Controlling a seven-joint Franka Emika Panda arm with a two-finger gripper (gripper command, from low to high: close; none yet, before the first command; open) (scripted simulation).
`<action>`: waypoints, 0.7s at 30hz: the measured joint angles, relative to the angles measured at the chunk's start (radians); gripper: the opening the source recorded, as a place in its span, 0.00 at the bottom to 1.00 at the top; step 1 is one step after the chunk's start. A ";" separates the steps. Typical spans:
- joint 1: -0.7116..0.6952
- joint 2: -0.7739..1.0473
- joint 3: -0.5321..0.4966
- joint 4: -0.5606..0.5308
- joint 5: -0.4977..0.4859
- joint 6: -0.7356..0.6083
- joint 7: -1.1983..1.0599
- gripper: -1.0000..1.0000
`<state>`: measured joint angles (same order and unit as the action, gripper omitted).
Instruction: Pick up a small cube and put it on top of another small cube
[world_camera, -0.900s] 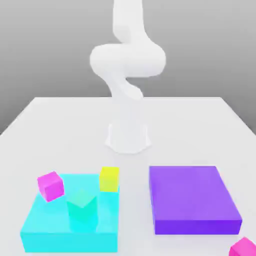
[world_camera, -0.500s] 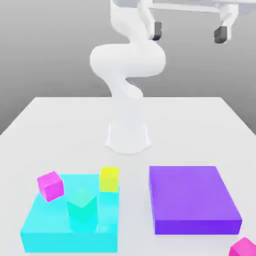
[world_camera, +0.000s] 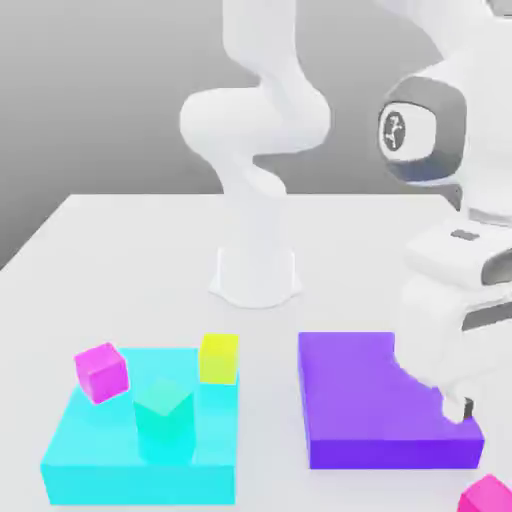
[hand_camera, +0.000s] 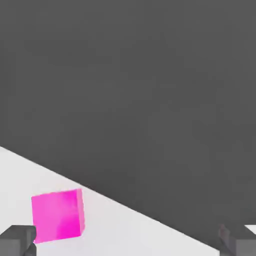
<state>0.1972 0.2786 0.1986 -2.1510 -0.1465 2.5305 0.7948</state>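
Lying free on the white table, the small hot-pink cube sits beside one fingertip of the wide-apart claw.

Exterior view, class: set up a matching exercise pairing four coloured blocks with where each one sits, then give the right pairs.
Things:
1. hot-pink small cube
2. yellow cube
3. teal cube
4. purple slab

Places:
A. on top of the cyan slab, near its middle
B. flat on the table, partly behind the robot's hand
C. at the cyan slab's far corner, towards the exterior view's right
D. on the table at the picture's lower corner, on the exterior view's right

Pairs: 1-D, 2-C, 3-A, 4-B
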 joint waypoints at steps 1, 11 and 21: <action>0.009 0.036 0.004 0.005 -0.007 0.008 0.001 0.50; 0.080 0.316 -0.026 0.057 -0.069 0.143 0.031 0.00; 0.043 0.159 0.002 0.003 -0.015 0.042 0.010 0.00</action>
<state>0.2406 0.4381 0.2002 -2.1483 -0.1617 2.5721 0.8046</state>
